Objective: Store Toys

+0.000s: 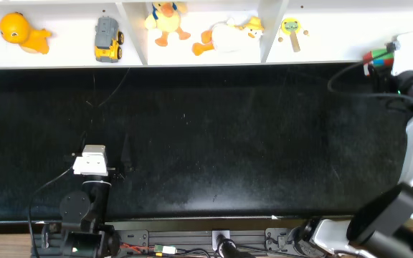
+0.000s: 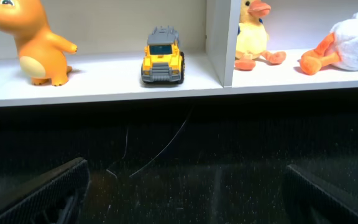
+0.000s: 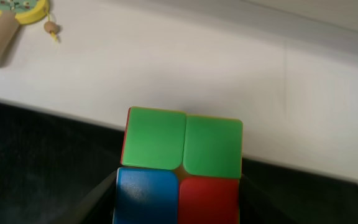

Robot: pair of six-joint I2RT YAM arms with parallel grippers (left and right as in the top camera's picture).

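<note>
The right gripper [image 3: 178, 194] pinches the coloured cube [image 3: 182, 146] between its fingers at the white shelf's [image 1: 335, 36] far-right front edge, while the left gripper [image 2: 185, 193] hangs with fingers spread over the dark surface [image 1: 228, 143], near left.

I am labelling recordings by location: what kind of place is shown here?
Probably a robot test bench, not a home: a black work surface, a white compartment shelf at its far edge, and toys stored there, such as a yellow truck and a plush duck.
</note>
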